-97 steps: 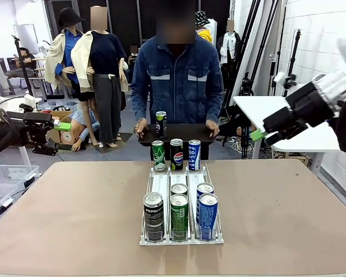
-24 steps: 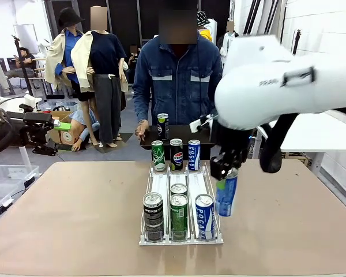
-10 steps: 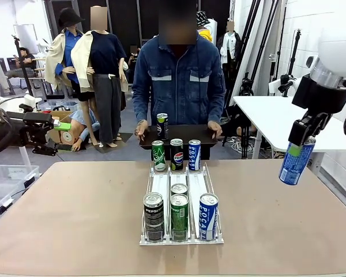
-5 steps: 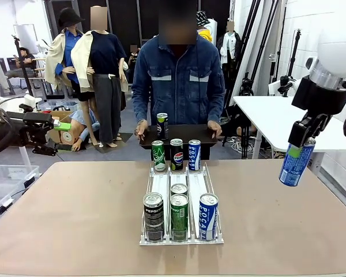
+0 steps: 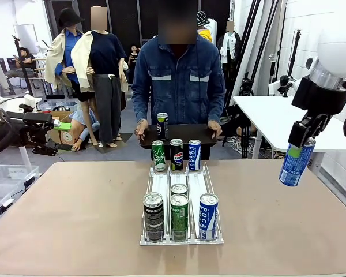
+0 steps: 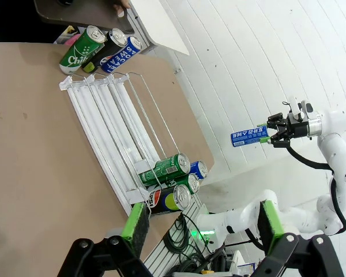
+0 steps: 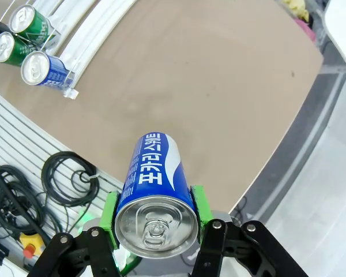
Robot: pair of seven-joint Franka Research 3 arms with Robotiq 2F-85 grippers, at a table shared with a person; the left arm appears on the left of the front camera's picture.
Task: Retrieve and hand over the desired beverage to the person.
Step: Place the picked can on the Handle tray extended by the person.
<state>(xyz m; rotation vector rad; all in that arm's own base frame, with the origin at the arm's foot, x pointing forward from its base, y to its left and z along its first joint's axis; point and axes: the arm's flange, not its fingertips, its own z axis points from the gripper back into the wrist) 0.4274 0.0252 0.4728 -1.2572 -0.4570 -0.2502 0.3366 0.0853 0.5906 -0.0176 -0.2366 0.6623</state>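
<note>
We hold the blue can (image 5: 293,165) clamped in the right hand (image 5: 300,144) above the desk's (image 5: 75,219) right edge; the left hand (image 6: 199,222) gapes empty. Retrieval is done; next, carry it to the person (image 5: 177,81).

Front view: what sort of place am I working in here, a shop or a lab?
Most likely a robotics lab staged as a drinks counter. The wire can rack sits on a plain table, camera stands and tripods line the white brick wall, and cables lie on the floor.
</note>
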